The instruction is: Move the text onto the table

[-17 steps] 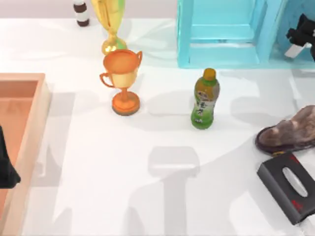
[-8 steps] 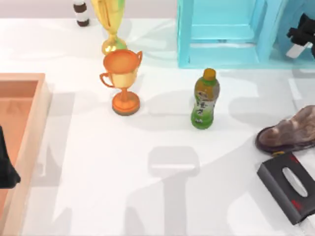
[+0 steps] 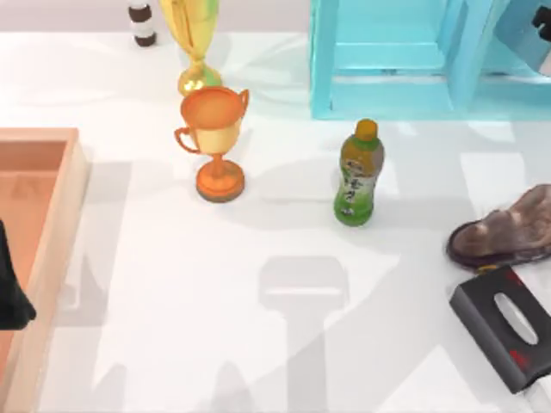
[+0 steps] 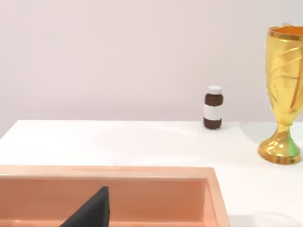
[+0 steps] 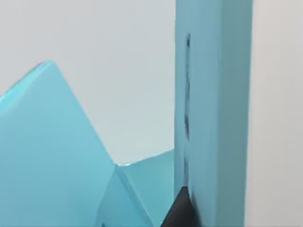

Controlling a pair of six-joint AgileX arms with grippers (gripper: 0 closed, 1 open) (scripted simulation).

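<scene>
Cyan shelf unit [image 3: 392, 60] (orange trophy [image 3: 215, 142])

The right end effector [image 3: 541, 33] reaches at the far right edge; the left arm [image 3: 10, 288] sits parked at the left edge.

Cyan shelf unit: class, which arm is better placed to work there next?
Right, probably. The right gripper sits beside the cyan shelf unit at the far right; the left gripper hangs over the wooden tray.
</scene>
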